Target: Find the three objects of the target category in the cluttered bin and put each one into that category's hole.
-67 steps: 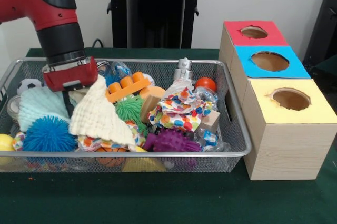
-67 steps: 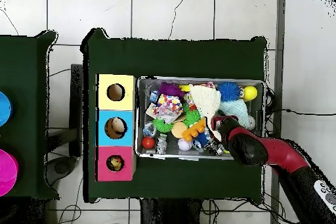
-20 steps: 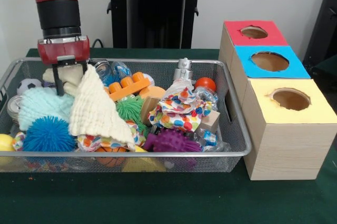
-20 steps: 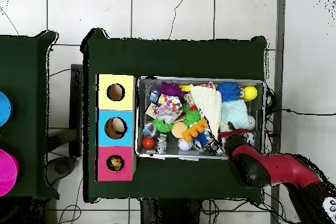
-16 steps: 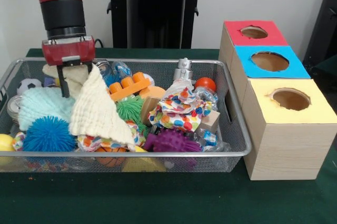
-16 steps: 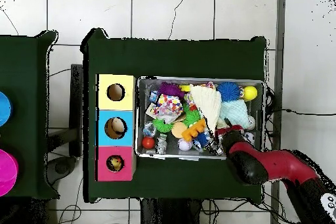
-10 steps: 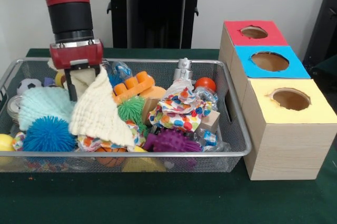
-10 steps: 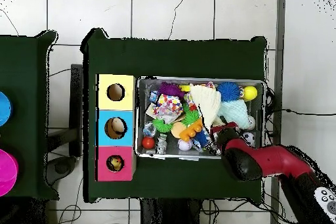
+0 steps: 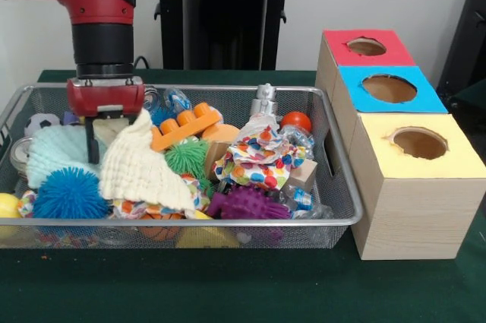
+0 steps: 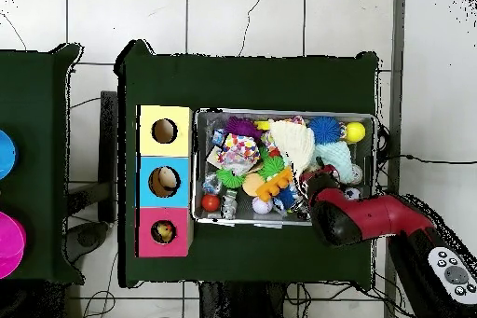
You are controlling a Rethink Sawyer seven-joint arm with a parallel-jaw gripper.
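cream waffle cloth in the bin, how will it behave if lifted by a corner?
The cream cloth drapes in folds over the toys, so it is probably floppy and light. Lifted, it would likely hang and trail, perhaps dragging the blue spiky ball.

Bin (image 9: 228, 222): left end cut off by frame edge in front view. Yellow ball (image 9: 6, 207): partly cropped there. Gripper (image 9: 106, 137): one finger hidden behind cream cloth (image 9: 140, 167). Basketball (image 9: 159, 228): mostly buried under toys.
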